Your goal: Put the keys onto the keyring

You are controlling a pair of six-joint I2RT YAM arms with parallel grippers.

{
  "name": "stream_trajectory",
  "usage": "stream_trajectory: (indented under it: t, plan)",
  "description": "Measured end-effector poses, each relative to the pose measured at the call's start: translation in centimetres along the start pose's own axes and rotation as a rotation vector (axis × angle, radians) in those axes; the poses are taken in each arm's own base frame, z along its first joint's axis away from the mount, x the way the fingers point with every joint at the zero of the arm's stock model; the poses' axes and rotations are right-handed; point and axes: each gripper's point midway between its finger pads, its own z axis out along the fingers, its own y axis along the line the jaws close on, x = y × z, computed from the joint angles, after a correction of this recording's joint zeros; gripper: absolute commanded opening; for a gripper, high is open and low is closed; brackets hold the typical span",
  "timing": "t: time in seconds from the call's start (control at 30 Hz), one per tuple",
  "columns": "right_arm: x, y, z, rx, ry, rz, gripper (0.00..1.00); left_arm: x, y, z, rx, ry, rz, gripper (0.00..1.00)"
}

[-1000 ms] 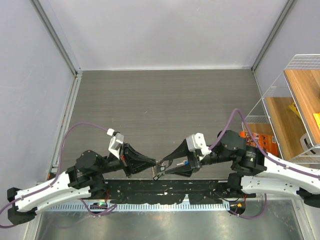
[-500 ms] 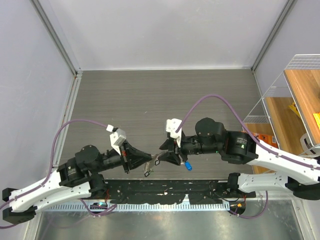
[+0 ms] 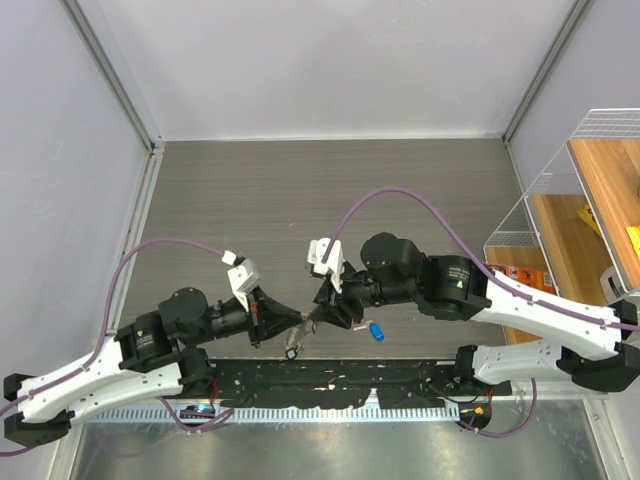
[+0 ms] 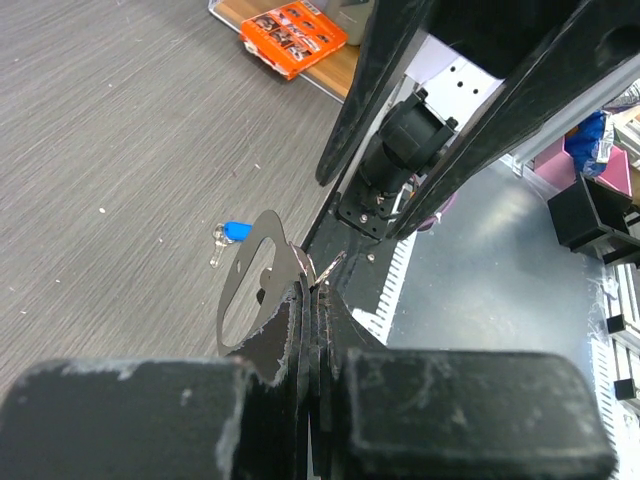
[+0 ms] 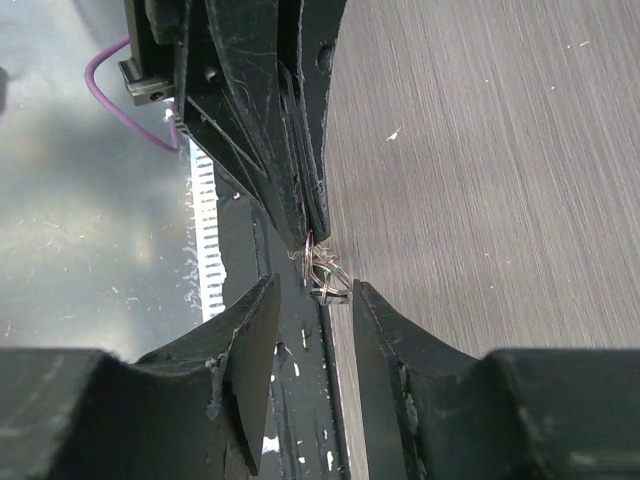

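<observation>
My left gripper (image 4: 312,290) is shut on the keyring (image 5: 325,278), a thin wire loop with small keys bunched on it. A flat grey metal piece (image 4: 250,275) hangs beside its fingers. In the top view the left gripper (image 3: 298,325) meets my right gripper (image 3: 320,314) tip to tip near the table's front edge, and a pale, silvery piece with a small dark-rimmed end (image 3: 293,348) dangles below. The right gripper (image 5: 315,295) is open, with its fingers on either side of the loop's end and not touching it. A blue-headed key (image 3: 376,331) lies loose on the table, also seen as the blue key (image 4: 235,232).
An orange packet (image 4: 293,27) lies at the table's right edge by a wire rack with wooden shelves (image 3: 590,210). The black mounting rail (image 3: 330,380) runs along the near edge under both grippers. Grey walls close the table at the back and left.
The right arm has swung left to meet the left gripper, and its jaws have narrowed. The blue key now lies on the table. The left gripper stayed shut on the ring.
</observation>
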Motion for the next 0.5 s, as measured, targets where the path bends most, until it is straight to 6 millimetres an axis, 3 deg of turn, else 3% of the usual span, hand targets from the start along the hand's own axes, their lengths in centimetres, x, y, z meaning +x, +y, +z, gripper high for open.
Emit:
stream_trajectory:
  t: [0.5]
  plan:
    - [1.2,0.5,1.6,-0.046,0.055,0.012,0.34,0.1,0.0,0.0,-0.005,0.011,-0.001,0.0]
